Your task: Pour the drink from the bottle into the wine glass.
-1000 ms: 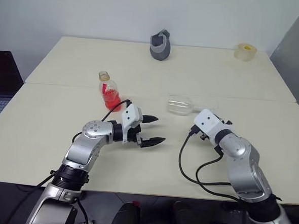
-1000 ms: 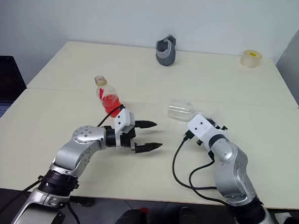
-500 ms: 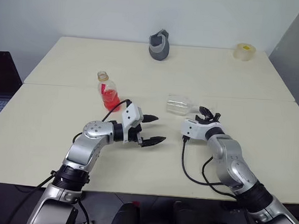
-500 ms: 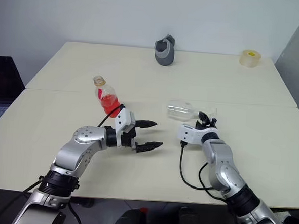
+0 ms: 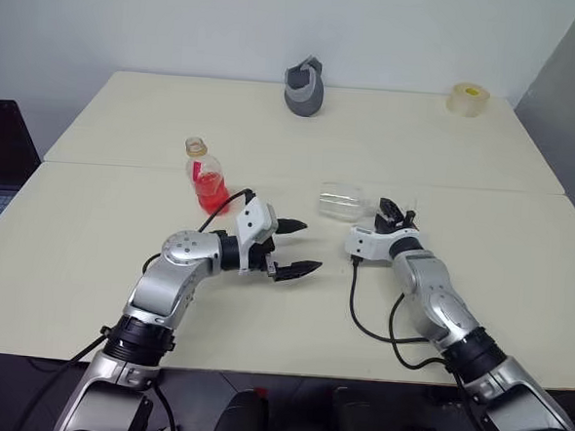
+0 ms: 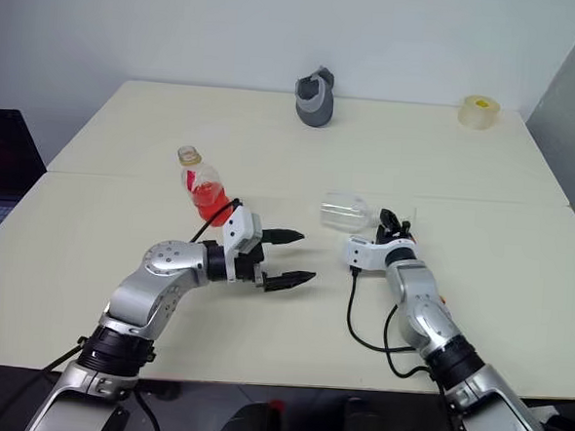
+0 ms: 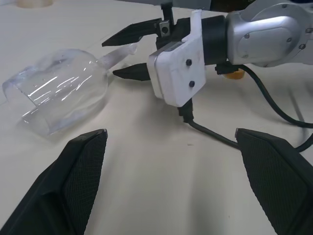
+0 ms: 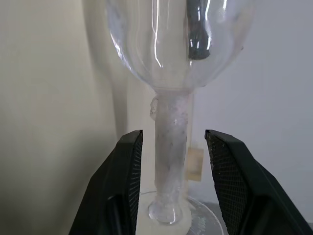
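Wine glass (image 5: 345,203): lying on its side, mid worktop (image 5: 111,224), bowel end toward L, stem toward R pincer.
Bottle (image 5: 205,176): upright, red drink (image 5: 212,189) in lower part, just behind L pincer.
L pincer (image 5: 296,247): spread wide, empty, pts toward glass.
R pincer (image 8: 171,161): fingers either side of stem, gaps visible, not pinching.
Grey mug-like obj (image 5: 306,86): far edge.
Tape roll (image 5: 468,99): far R corner.
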### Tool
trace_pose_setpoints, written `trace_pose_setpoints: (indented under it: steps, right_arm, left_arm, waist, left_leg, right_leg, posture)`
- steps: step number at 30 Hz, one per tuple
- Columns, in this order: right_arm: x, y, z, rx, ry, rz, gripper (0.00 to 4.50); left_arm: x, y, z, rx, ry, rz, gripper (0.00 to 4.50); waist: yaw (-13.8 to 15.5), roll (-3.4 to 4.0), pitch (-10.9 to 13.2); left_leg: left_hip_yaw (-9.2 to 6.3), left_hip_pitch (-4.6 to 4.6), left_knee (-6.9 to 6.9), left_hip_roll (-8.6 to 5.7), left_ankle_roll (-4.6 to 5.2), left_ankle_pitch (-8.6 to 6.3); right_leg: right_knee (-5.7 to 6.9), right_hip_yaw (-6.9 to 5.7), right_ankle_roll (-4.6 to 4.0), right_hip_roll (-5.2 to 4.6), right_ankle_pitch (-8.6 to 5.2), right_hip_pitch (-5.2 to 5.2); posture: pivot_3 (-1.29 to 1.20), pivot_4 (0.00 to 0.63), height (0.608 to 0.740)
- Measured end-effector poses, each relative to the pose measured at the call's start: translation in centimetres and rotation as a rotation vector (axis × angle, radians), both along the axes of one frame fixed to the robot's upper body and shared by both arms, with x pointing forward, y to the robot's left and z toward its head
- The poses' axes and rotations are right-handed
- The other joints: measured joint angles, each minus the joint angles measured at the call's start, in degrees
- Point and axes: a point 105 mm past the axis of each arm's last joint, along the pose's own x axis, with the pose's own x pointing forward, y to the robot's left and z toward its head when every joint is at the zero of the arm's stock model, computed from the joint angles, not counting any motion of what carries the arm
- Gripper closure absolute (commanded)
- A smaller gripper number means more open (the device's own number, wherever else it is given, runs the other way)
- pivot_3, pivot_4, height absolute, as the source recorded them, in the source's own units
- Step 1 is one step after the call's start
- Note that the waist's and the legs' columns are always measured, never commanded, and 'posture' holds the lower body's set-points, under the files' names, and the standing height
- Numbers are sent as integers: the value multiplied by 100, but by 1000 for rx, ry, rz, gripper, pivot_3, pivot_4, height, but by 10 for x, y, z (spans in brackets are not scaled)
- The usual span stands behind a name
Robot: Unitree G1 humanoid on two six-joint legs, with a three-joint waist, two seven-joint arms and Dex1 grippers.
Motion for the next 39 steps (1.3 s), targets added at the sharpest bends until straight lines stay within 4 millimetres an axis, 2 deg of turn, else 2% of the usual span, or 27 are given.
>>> trace_pose_setpoints:
  steps: [2,5,9,10,16,20,23,26,28,31,33,39]
  right_arm:
    - [3,1,-1,-3,-2,1,2351]
    - [5,1,-2,-5,-3,0,2909]
    - [6,1,1,8,-9,1,4255]
    - [6,1,2,9,-9,0,4349]
    - [9,-1,3,29,-2,3,4349]
    - [11,-13,16,129,-1,-29,4349]
    - [8,-7,42,365,3,5,4349]
    - [-3,27,66,790,91,172,4349]
    - [-11,50,60,954,200,270,4349]
    - [-16,69,35,1084,339,338,4349]
    - [-17,77,22,1150,391,361,4349]
    - [-10,89,16,1299,398,441,4349]
  left_arm:
    - [0,0,0,-1,1,0,0]
    - [0,0,0,-1,1,1,0]
    - [1,0,-1,-1,0,1,0]
    - [1,0,-1,-1,0,1,0]
    - [1,0,0,-3,-9,4,0]
    - [2,3,0,-11,-3,24,0]
    - [4,11,2,-44,30,55,0]
    - [2,28,7,-81,81,95,0]
    - [1,38,13,-102,103,119,0]
    - [-3,52,17,-123,142,147,0]
    - [-5,60,19,-127,160,163,0]
    - [-14,62,31,-128,170,133,0]
  waist:
    - [0,-1,0]
    - [0,-1,-1]
    - [-1,-3,-3]
    - [0,-4,-3]
    - [2,-4,-3]
    - [9,-4,-2]
    - [-16,-4,-2]
    - [-94,-6,-4]
    - [-113,-5,-4]
    - [-95,-5,-3]
    - [-74,-5,-3]
    - [-85,-5,-3]
  left_leg:
    - [-1,0,0,0,0,0]
    - [0,1,0,0,0,0]
    - [-1,2,0,1,3,-2]
    - [-2,2,0,1,4,-2]
    - [-1,0,0,0,6,-4]
    - [-3,-4,0,-1,7,-4]
    - [-11,-4,-2,5,10,-6]
    - [-24,2,-11,14,11,-6]
    - [-41,2,-12,12,11,-6]
    - [-51,0,-7,2,11,-6]
    - [-52,-2,-4,-2,10,-6]
    - [-51,4,-8,2,9,-5]
  right_leg:
    - [0,0,0,0,0,0]
    - [1,1,0,0,0,0]
    - [2,2,0,0,0,0]
    - [2,1,0,0,0,0]
    - [2,1,0,0,0,0]
    - [-1,3,0,-1,0,-2]
    - [0,6,0,0,0,-6]
    - [1,3,0,4,0,-3]
    - [1,2,-1,4,0,0]
    - [-2,-1,-1,-4,0,5]
    - [-4,-3,-1,-7,0,5]
    - [-2,-3,-1,-5,0,6]
  posture:
    - [0,150,740]
    - [0,150,740]
    - [0,150,740]
    - [0,150,740]
    - [0,150,740]
    - [0,150,740]
    - [0,150,740]
    - [0,150,740]
    - [0,150,740]
    - [0,150,740]
    - [0,150,740]
    - [0,150,740]
